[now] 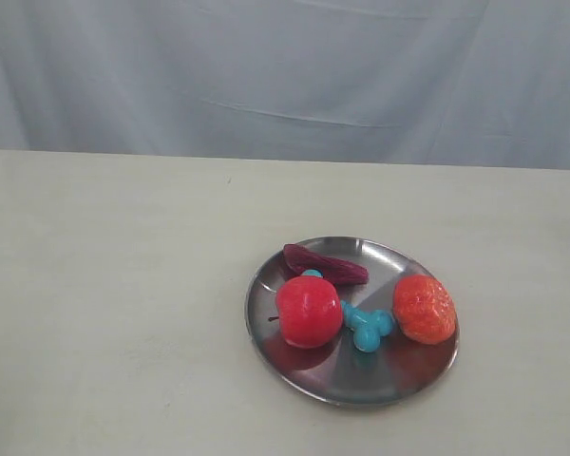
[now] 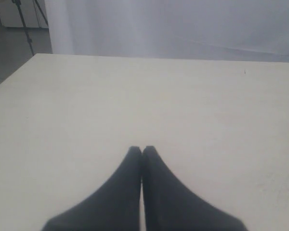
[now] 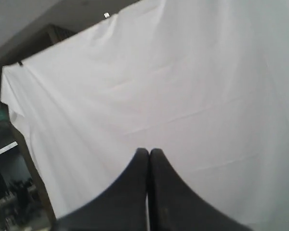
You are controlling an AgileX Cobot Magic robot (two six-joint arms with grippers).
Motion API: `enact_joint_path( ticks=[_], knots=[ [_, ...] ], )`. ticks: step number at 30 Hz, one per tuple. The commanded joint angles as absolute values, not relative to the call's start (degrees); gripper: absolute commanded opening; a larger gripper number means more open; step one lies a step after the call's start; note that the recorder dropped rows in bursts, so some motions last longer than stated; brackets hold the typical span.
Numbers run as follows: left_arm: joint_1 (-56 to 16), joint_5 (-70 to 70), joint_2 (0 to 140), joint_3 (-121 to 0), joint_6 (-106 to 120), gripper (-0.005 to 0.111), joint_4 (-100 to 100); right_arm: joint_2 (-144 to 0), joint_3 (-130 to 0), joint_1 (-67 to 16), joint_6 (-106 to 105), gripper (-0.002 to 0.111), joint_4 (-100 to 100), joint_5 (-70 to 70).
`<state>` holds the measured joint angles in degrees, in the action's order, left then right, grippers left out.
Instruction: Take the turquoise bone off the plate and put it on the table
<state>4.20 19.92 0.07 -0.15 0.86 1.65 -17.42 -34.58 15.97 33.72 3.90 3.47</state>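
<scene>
The turquoise bone (image 1: 366,326) lies on the silver plate (image 1: 413,366) in the exterior view, between a red apple (image 1: 308,311) and an orange fruit (image 1: 424,309). One of its ends peeks out behind the apple. The plate rests on the cream table (image 1: 114,304), right of centre. Neither gripper shows in the exterior view. My left gripper (image 2: 142,149) is shut and empty above bare tabletop. My right gripper (image 3: 149,151) is shut and empty, facing the pale cloth backdrop.
A dark purple vegetable (image 1: 324,265) lies at the back of the plate. The pale backdrop (image 1: 285,76) hangs behind the table's far edge. The left wrist view shows the table's corner (image 2: 34,55) and the floor beyond it.
</scene>
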Motion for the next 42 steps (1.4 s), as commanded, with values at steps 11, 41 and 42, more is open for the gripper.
enact_joint_path(
  ticks=[11, 41, 42],
  knots=[
    [4.46, 19.62, 0.0, 0.0, 0.62, 0.0, 1.93, -60.12, -77.74, 3.9, -3.06, 0.0, 0.0, 54.2],
    [4.46, 19.62, 0.0, 0.0, 0.62, 0.0, 1.93, -106.16, -82.56, 3.76, -18.44, 0.0, -9.4, 58.09],
    [4.46, 19.62, 0.0, 0.0, 0.62, 0.0, 1.93, -107.15, -82.56, 3.76, -19.04, 0.0, -9.84, 58.09]
  ],
)
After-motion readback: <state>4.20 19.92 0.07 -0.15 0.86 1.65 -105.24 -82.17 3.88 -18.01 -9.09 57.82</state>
